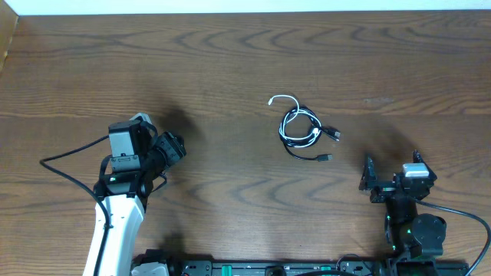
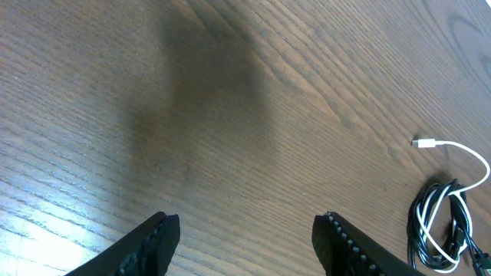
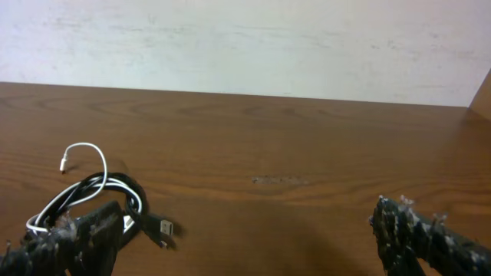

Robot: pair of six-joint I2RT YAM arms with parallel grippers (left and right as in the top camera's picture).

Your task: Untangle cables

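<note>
The cables [image 1: 301, 127] lie in a small tangled coil on the wooden table, right of centre: a short white cord looping up to a plug and black cords with plugs trailing to the right and below. The coil also shows at the right edge of the left wrist view [image 2: 445, 222] and at the left of the right wrist view [image 3: 100, 192]. My left gripper [image 1: 170, 146] is open and empty, well left of the coil. My right gripper [image 1: 391, 175] is open and empty, below and right of the coil.
The wooden table [image 1: 230, 69] spreads all round the coil. A pale wall runs along its far edge in the right wrist view [image 3: 245, 46]. A thick black arm wire [image 1: 69, 157] loops left of the left arm.
</note>
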